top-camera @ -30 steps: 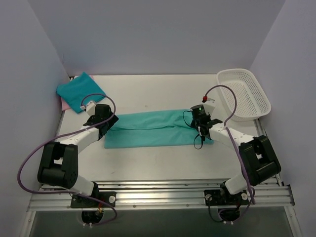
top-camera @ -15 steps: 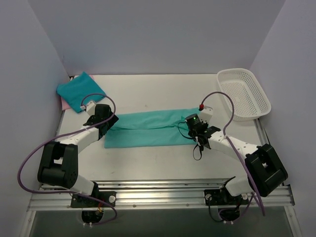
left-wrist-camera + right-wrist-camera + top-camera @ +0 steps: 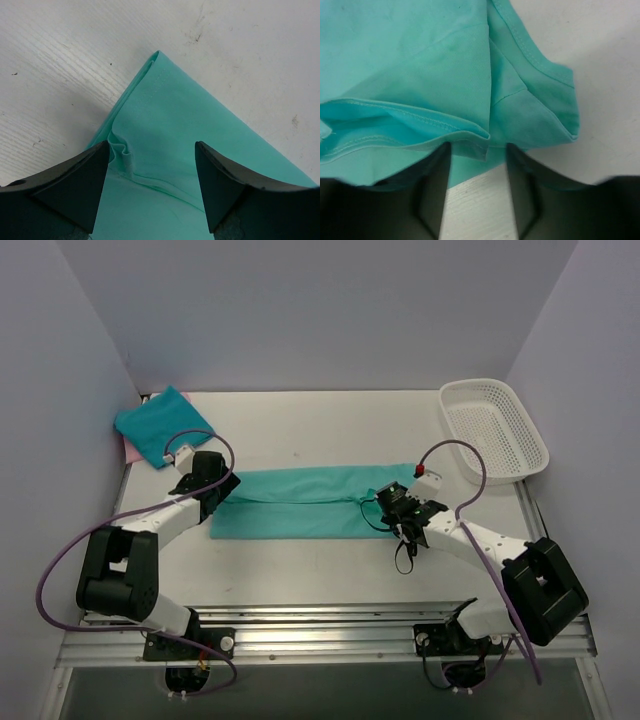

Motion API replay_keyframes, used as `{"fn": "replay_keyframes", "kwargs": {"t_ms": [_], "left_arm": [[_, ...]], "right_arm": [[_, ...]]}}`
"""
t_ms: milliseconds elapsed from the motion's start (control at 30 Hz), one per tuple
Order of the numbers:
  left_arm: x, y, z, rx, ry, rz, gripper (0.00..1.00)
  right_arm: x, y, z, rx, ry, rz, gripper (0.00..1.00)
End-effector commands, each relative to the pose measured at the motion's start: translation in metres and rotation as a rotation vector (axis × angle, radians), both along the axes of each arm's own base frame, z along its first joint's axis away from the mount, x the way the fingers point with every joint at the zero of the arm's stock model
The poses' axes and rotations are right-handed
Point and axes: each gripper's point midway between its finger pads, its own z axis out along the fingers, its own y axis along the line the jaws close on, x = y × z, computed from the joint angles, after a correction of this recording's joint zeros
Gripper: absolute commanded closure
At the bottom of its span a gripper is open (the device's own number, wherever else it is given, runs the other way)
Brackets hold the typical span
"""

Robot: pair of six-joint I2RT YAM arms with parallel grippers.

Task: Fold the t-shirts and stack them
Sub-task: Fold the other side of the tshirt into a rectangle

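Observation:
A teal t-shirt (image 3: 300, 502) lies as a long folded strip across the middle of the table. My left gripper (image 3: 222, 485) stands open over its left end, and the wrist view shows a folded corner of the t-shirt (image 3: 170, 115) between the spread fingers of the left gripper (image 3: 151, 150). My right gripper (image 3: 385, 498) is at the strip's right end. In its wrist view the right gripper (image 3: 478, 150) has its fingers apart, with a hemmed edge of the t-shirt (image 3: 420, 65) lying loose at their tips. A folded teal t-shirt (image 3: 160, 425) rests on a pink one (image 3: 128, 447) at the back left.
A white mesh basket (image 3: 495, 430) stands at the back right corner. Grey walls close in the table on the left, back and right. The right arm's purple cable (image 3: 455, 452) loops above the strip's right end.
My right gripper has moved left and nearer along the strip's right end, and its fingers have gone from shut to apart, letting the cloth go. The left arm has stayed still.

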Motion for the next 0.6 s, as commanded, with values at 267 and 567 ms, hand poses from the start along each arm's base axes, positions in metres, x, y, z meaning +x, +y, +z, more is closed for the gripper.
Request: {"fn": "replay_keyframes", "kwargs": {"t_ms": [267, 567], "left_arm": [[0.021, -0.005, 0.006, -0.027, -0.062, -0.001, 0.22], [0.019, -0.004, 0.005, -0.022, -0.059, 0.001, 0.22]], "right_arm": [[-0.023, 0.005, 0.008, 0.016, -0.026, -0.002, 0.13], [0.038, 0.031, 0.086, -0.012, -0.2, 0.041, 0.17]]}}
